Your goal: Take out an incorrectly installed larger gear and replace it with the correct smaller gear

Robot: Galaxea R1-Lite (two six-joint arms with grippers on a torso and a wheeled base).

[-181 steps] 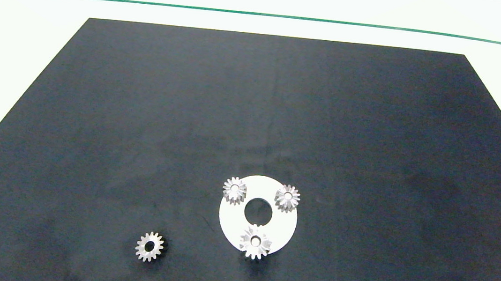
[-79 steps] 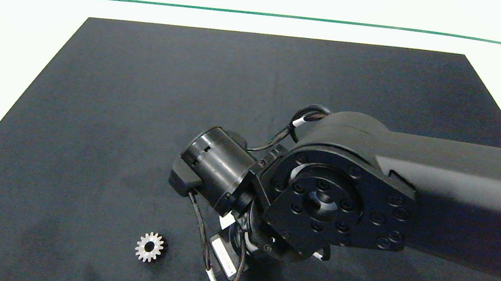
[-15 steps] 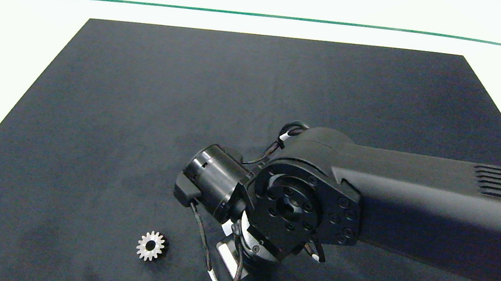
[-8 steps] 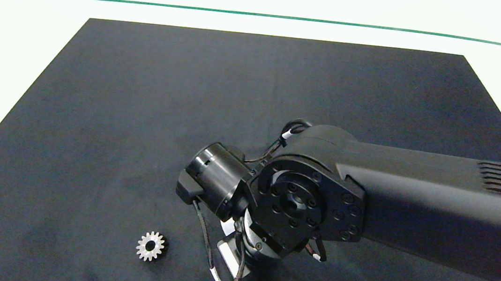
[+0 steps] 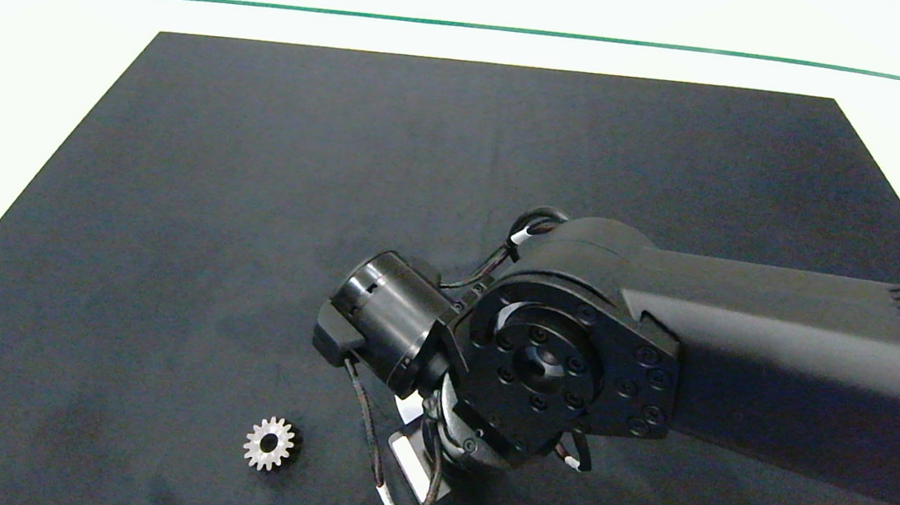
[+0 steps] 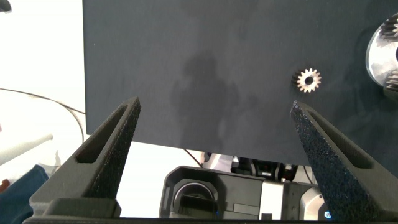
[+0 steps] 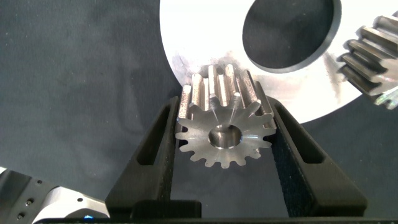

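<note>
In the right wrist view my right gripper (image 7: pixel 225 106) is shut on the larger gear (image 7: pixel 224 127), a shiny gear with long flaring teeth and a round bore, one finger on each side. The gear sits over the edge of the white ring plate (image 7: pixel 205 31); I cannot tell whether it touches the plate. From above, the right arm (image 5: pixel 657 369) hides the plate and this gripper. The smaller gear (image 5: pixel 269 444) lies flat on the black mat (image 5: pixel 255 179), left of the arm, also seen as the smaller gear (image 6: pixel 308 80). My left gripper (image 6: pixel 214 106) hangs open and empty beyond the mat's edge.
Another gear (image 7: pixel 373 56) with sloped ridged teeth sits on the plate beside its large centre hole. The plate's edge (image 6: pixel 379 53) shows past the smaller gear in the left wrist view. White table surface surrounds the mat, with a green line (image 5: pixel 476 27) at the far side.
Over the last second the right arm's wrist has risen toward the camera and shifted slightly right. The smaller gear has not moved.
</note>
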